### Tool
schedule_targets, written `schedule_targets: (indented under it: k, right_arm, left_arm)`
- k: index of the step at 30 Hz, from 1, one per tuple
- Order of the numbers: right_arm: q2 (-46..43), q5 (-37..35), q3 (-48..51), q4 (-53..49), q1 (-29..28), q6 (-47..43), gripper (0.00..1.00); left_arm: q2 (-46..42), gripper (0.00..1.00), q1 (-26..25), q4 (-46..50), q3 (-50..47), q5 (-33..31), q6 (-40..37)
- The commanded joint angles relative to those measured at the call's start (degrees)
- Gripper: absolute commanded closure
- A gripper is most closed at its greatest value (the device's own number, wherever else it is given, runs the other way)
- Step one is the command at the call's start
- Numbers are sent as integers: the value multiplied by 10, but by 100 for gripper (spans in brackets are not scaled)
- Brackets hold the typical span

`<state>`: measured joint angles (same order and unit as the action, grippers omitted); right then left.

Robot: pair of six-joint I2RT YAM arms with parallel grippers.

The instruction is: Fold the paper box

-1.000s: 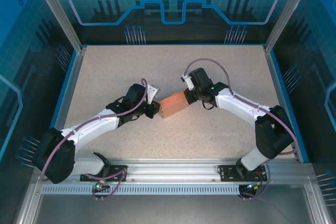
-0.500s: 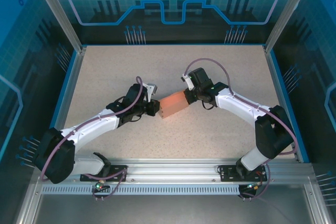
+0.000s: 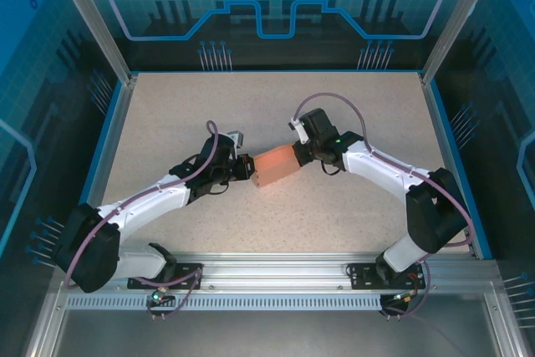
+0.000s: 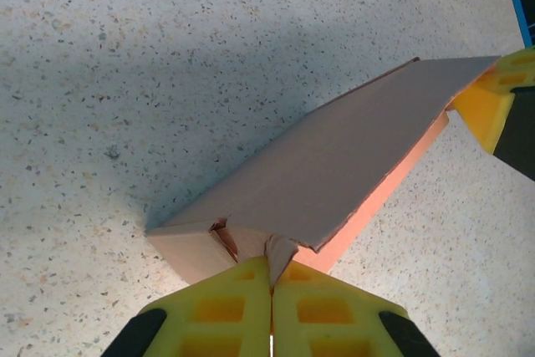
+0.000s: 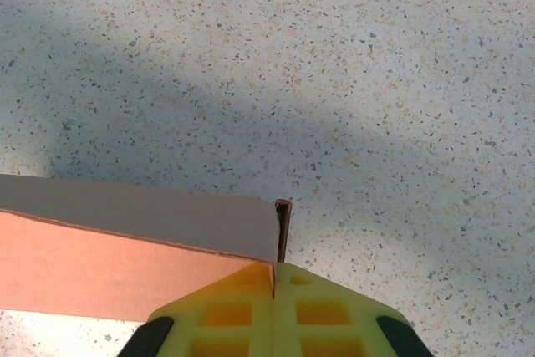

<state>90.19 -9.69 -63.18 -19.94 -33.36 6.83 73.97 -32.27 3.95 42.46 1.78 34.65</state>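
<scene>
Left wrist rolled; my left gripper [image 4: 270, 283] now pinched tight on end flap [image 4: 277, 250] of paper box [image 3: 277, 168], mid table [image 3: 351, 114]. My right gripper [image 5: 274, 277] clamps opposite edge. Best: hold right steady, tuck flap slowly, avoid tearing.

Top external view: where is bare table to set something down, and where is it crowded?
Bare table runs along the far edge, and in the near middle between the paper box and the front rail. The centre is crowded: left gripper and right gripper pinch the box's opposite ends.
</scene>
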Motion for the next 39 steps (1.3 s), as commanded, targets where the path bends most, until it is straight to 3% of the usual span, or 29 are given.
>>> schedule_targets:
  k: [1,24,39]
  right_arm:
    - [3,11,20,-27,-13,10,97]
    - [2,10,24,-25,-20,19,97]
    - [0,-1,29,-24,-22,20,97]
  left_arm:
    - [-1,91,-10,-33,-6,-5,41]
    - [20,90,-68,-29,-7,-116,96]
    - [48,87,-103,-24,-8,-182,77]
